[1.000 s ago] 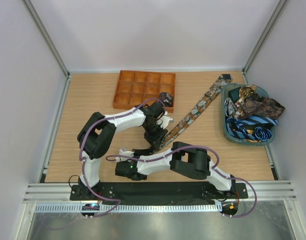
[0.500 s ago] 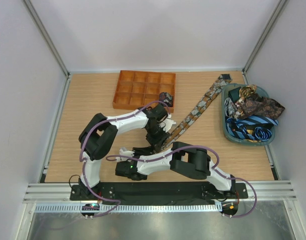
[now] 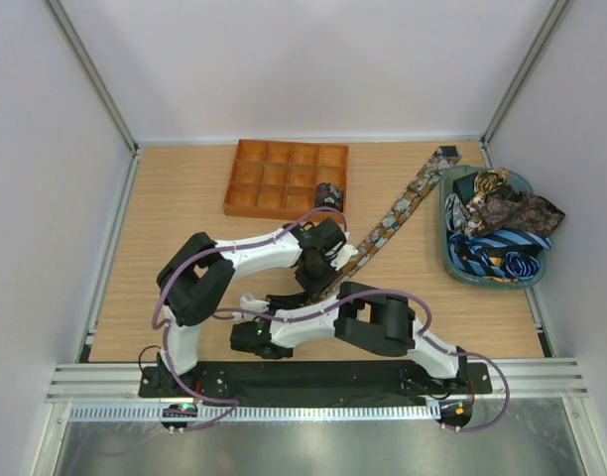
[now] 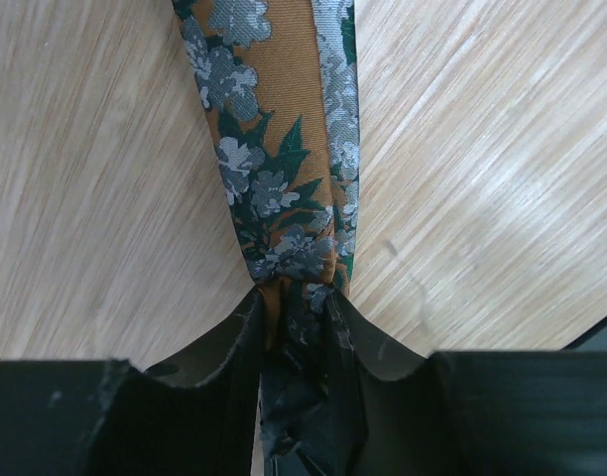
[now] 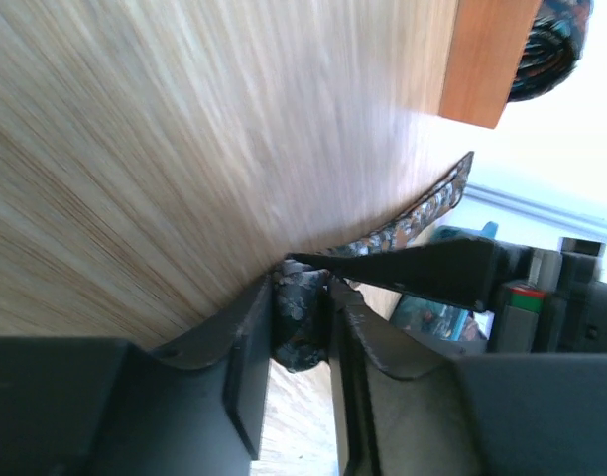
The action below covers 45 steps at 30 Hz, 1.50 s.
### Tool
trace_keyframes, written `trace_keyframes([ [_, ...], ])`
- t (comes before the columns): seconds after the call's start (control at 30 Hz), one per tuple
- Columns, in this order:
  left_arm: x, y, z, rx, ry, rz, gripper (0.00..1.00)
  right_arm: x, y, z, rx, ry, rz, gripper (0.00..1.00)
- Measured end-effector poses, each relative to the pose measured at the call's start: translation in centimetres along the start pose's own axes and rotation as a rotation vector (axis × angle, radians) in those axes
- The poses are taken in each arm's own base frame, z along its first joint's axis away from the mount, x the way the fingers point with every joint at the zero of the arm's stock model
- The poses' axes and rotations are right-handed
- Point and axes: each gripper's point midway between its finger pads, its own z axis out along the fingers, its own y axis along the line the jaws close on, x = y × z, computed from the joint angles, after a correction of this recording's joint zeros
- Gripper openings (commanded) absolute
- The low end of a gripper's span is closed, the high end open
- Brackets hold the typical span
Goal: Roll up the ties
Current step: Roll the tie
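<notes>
item: floral tie [image 3: 388,220], laid flat on the table [image 3: 184,208]. its long axis runs on a diagonal, from the near end between the two wrists out to the far right. the far tip rests just beside the basket [image 3: 449,253] of unrolled ties [image 3: 502,230].

position relative to grippers: both arms meet at the near end. from the left gripper [image 4: 296,322] the whole free length runs straight away from you, so any roll has to travel along that diagonal toward the basket. neither arm is nearer; both are already at the same end.

left gripper: clenched on the tie's near end. the fabric puckers where it enters the jaws, and the wrist view shows no gap.

right gripper [image 5: 302,322]: jaws pinched on a small bunched wad of the same fabric, close by the left gripper. you cannot tell from these views how many turns that wad holds.

other stock: one rolled tie [image 3: 329,192] sits in a right-hand compartment of the orange tray [image 3: 232,178], well apart from the work.

judgement: rolling has barely begun. keep the strip straight on its axis or the coil will skew.
</notes>
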Motion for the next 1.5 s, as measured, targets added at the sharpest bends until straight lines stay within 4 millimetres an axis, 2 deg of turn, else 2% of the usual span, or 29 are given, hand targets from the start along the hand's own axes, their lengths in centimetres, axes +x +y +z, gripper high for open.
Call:
trace_keyframes([
  [0.13, -0.1, 0.0, 0.0, -0.023, -0.004, -0.012, 0.27, 0.1, 0.3, 0.2, 0.012, 0.025, -0.008, 0.26],
  [0.23, -0.1, 0.0, 0.0, -0.03, -0.005, -0.025, 0.39, 0.1, 0.4, 0.2, 0.015, 0.034, 0.001, 0.22],
  [0.4, -0.1, 0.0, -0.3, -0.045, -0.01, -0.027, 0.43, 0.2, 0.4, 0.3, 0.013, 0.032, 0.017, 0.22],
  [0.43, -0.1, 0.0, -0.4, -0.048, -0.011, -0.025, 0.47, 0.2, 0.3, 0.3, 0.009, 0.03, 0.025, 0.22],
  [0.47, -0.2, 0.1, -0.6, -0.054, -0.017, -0.023, 0.56, 0.3, 0.3, 0.3, 0.004, 0.027, 0.034, 0.22],
  [0.53, -0.5, 0.1, -1.1, -0.062, -0.033, -0.017, 0.64, 0.4, 0.3, 0.2, -0.011, 0.017, 0.062, 0.22],
  [0.7, -1.7, 0.5, -2.5, -0.092, -0.095, -0.004, 0.67, 0.5, 0.3, -0.3, -0.077, -0.009, 0.143, 0.22],
  [0.87, -4.1, 0.8, -5.1, -0.121, -0.217, 0.002, 0.67, -0.2, 0.2, -1.0, -0.135, -0.042, 0.227, 0.22],
  [1.0, -6.0, 1.8, -7.9, -0.159, -0.351, -0.02, 0.68, -0.8, 0.0, -1.6, -0.201, -0.074, 0.32, 0.22],
  [1.1, -5.6, 3.3, -10.1, -0.212, -0.441, -0.073, 0.72, -1.0, -0.5, -2.2, -0.249, -0.098, 0.393, 0.21],
  [1.2, -4.5, 4.9, -12.3, -0.275, -0.52, -0.135, 0.79, -1.0, -1.3, -2.6, -0.304, -0.126, 0.488, 0.22],
  [1.23, -4.4, 5.4, -13.1, -0.296, -0.562, -0.159, 0.87, -1.0, -1.4, -2.6, -0.341, -0.135, 0.529, 0.22],
  [1.33, -3.3, 7.0, -14.9, -0.353, -0.658, -0.235, 1.0, -0.5, -1.7, -2.5, -0.429, -0.152, 0.614, 0.22],
  [1.5, -3.3, 9.6, -17.3, -0.41, -0.835, -0.385, 1.0, -0.7, -1.1, -3.4, -0.619, -0.221, 0.717, 0.22],
])
